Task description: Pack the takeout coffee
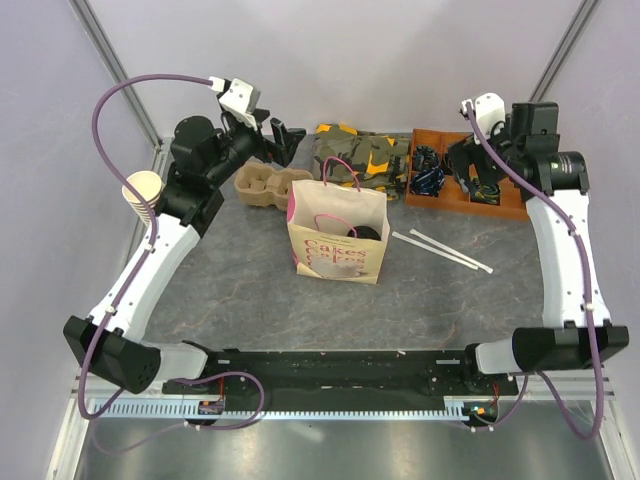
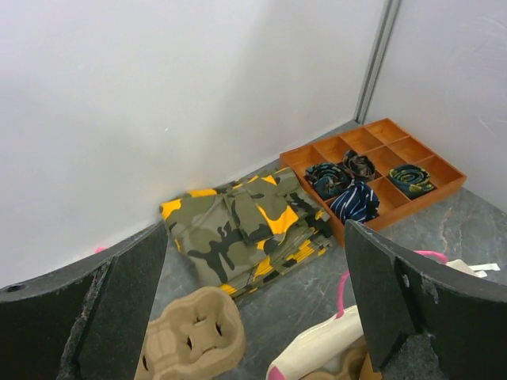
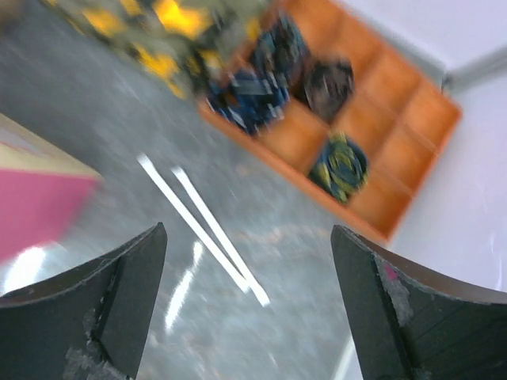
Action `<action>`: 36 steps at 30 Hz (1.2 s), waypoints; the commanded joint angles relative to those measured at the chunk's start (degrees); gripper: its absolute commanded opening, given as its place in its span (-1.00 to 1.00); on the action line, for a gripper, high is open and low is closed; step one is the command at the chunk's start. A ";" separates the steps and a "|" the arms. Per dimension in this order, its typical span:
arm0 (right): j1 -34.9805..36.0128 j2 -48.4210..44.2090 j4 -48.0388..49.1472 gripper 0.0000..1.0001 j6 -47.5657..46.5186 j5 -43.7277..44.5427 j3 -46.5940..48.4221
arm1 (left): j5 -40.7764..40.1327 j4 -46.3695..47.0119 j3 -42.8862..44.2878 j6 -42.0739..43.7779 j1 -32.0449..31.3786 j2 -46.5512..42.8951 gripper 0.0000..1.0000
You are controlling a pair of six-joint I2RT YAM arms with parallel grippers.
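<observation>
The left tool (image 2: pixel 253 309) and right tool (image 3: pixel 249 305) both hang with fingers wide apart, gripping nothing. On the tabletop (image 1: pixel 230 290), an orange tray (image 1: pixel 432 140) lies at two o'clock from the paper bag (image 1: pixel 335 250); a pulp carrier (image 1: pixel 262 187) sits at ten. The takeout coffee (image 1: pixel 366 232) rests inside the bag, toward its three o'clock side, black lid up.

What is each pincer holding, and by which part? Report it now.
Nothing is held. The left pincer and the right pincer both stand open and empty.
</observation>
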 commanded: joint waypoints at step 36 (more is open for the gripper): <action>7.26 39.30 6.74 -0.05 -19.50 10.04 -13.24 | -2.68 -10.93 1.25 -0.78 3.58 -2.78 0.99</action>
